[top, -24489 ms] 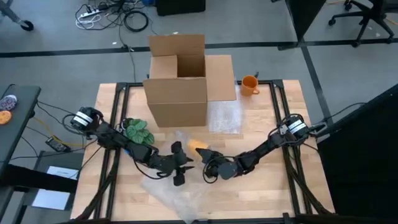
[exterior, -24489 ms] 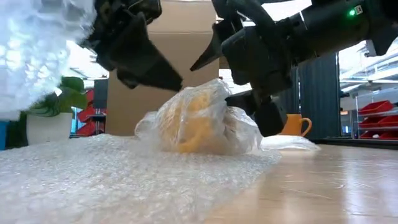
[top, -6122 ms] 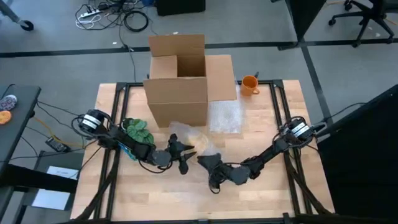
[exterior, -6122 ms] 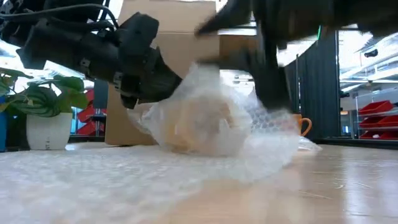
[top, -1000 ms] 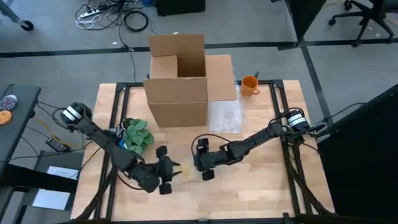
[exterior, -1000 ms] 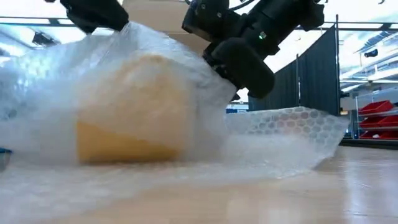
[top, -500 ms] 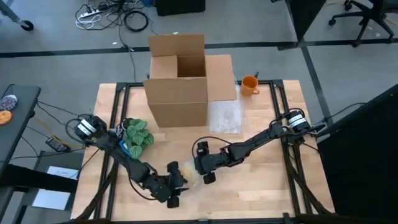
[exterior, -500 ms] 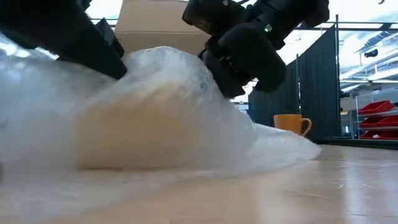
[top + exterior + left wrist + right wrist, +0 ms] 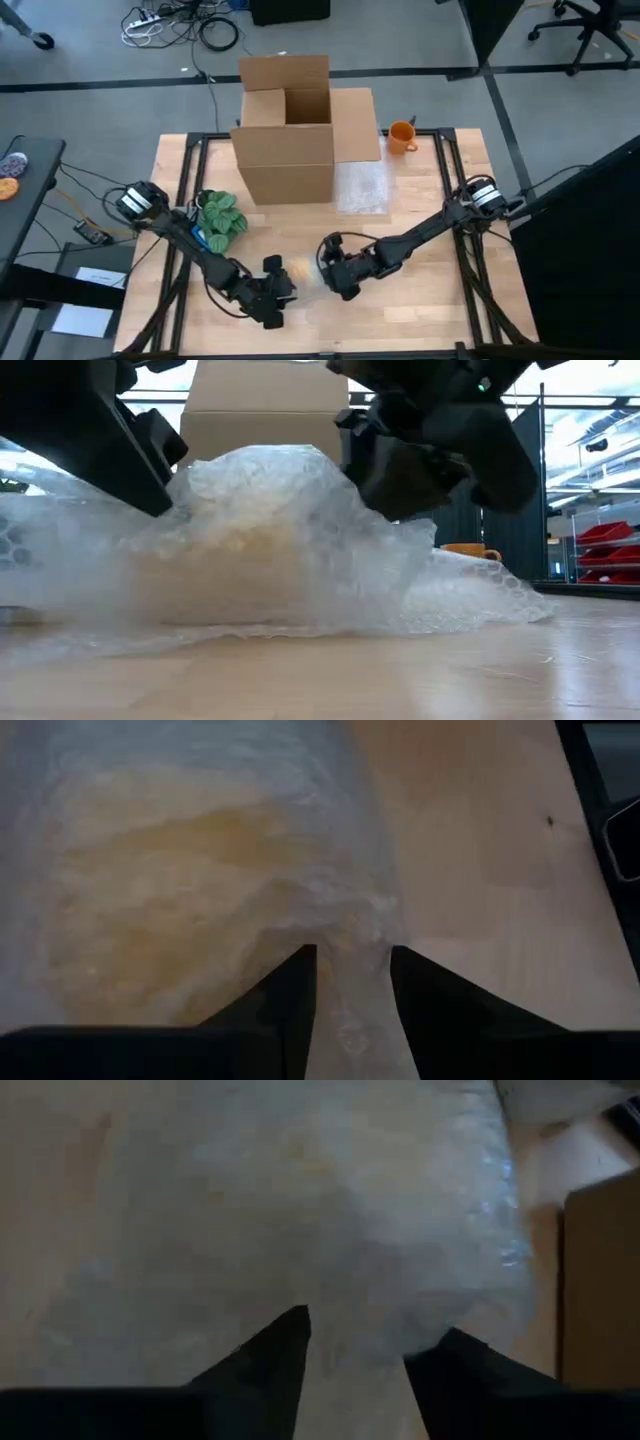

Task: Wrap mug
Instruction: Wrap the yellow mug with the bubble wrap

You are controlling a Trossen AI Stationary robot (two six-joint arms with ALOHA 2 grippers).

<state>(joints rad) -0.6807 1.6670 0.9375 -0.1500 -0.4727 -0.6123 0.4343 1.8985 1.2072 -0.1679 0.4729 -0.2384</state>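
Mug (image 9: pixel 235 575) sits near the front middle of the table (image 9: pixel 430 310), swathed in bubble wrap (image 9: pixel 300 550), with only a yellowish blur of it showing through the film. The left gripper (image 9: pixel 272 293) lies at the bundle's near-left side; its wrist view shows the two fingers (image 9: pixel 275 1010) set a little apart with a ridge of wrap running up between them, so it looks pinched on the film rather than on the mug. The right gripper (image 9: pixel 338 270) presses in from the right of the bundle, fingers (image 9: pixel 265 1365) parted and the plastic bulging into the gap; whether they actually clamp the wrap I cannot tell.

Handling, as I judge it: the mug is stiff, fairly heavy for its bulk and breakable, so it will hold its place while the sheet moves over it. The wrap is light, limp and slick; it springs open when let go and slides on the smooth wood. The best hold is on doubled folds of film close against the mug's side, not on loose corners, which will simply pull away. One pincer should pin the bundle down while the other draws the free flap over.

Farther off, a cardboard box (image 9: pixel 285 140) stands open at the far middle, a second orange mug (image 9: pixel 401 135) at its right, a spare sheet of wrap (image 9: pixel 362 188) lies just to the right of the box, and a potted plant (image 9: pixel 220 213) stands to the left.
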